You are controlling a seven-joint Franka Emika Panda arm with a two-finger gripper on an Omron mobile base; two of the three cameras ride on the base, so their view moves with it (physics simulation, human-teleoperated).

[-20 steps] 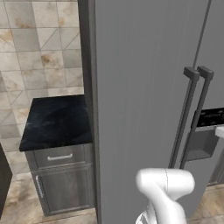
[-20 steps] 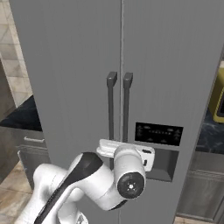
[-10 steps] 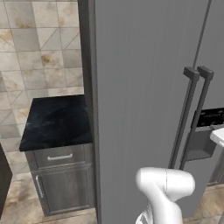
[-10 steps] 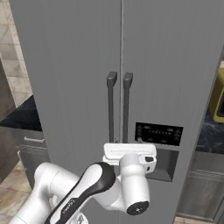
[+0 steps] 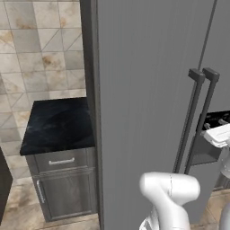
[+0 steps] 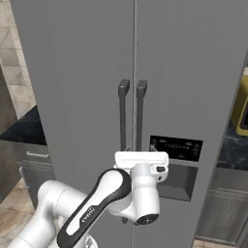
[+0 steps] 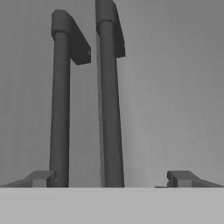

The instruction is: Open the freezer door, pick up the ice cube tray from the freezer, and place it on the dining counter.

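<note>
Gripper [image 7: 109, 178] is hanging open before the freezer door [image 6: 82, 97]. Its stiff bar handle [image 7: 60, 109] is offering the firmest hold; that tall door probably swings heavily.

I see a small table [image 5: 58, 123] with a black, white-veined top standing just left of the freezer [image 5: 148, 112], over a grey drawer and cabinet door, and its top is bare. The tiled floor [image 5: 18, 202] carries that cabinet and the freezer. To the freezer's right, another dark-topped table [image 6: 231, 147] carries a yellow object [image 6: 240, 109], cut off by the edge.
</note>
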